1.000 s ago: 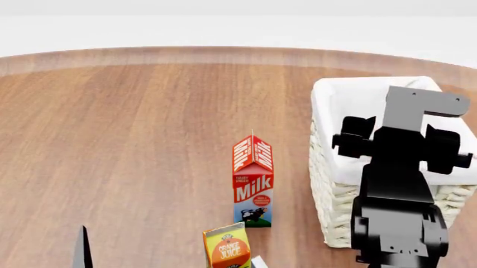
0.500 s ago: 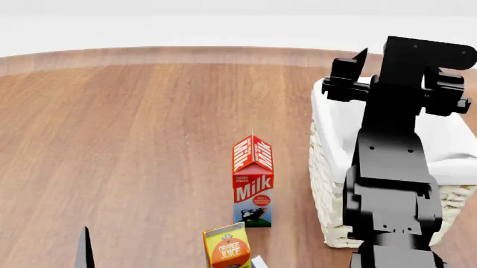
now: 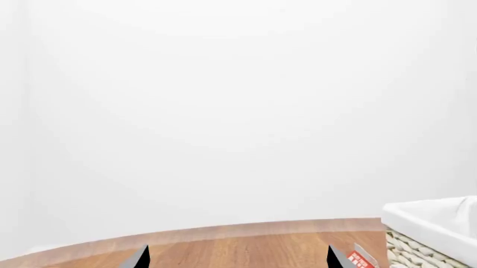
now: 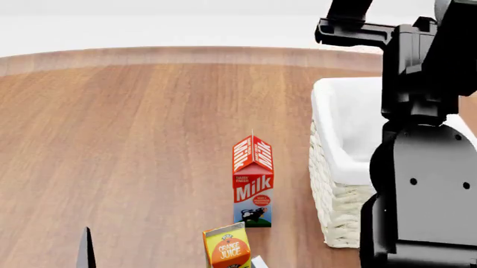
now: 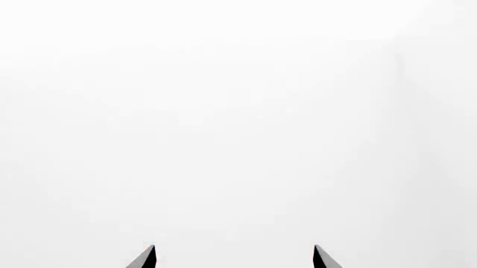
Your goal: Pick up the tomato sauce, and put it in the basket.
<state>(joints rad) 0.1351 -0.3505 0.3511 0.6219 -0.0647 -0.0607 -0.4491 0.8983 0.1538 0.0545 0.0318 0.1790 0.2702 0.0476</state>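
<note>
While the right arm fills the right side of the head view, the scene reads so:

Right arm [image 4: 421, 184]: black, raised high in front of the basket, hiding much of it.
Right gripper [image 5: 232, 257]: only two dark tips show in its wrist view, standing well apart against plain white; jaws spread, nothing between them.
Left gripper [image 3: 234, 258]: two dark tips likewise wide apart, jaws spread and empty, looking across the bench edge.
Basket [image 4: 335, 139]: white wicker with a cloth liner, at the right of the bench; its corner also shows in the left wrist view.
Tomato sauce: not visible in any view; whether it lies inside the basket cannot be told.
Milk carton [image 4: 253, 181]: upright, just left of the basket, apart from it.
Orange juice carton [image 4: 227, 247]: near the milk carton, closer to the robot.
Bench [image 4: 134, 139]: brown wood grain.
</note>
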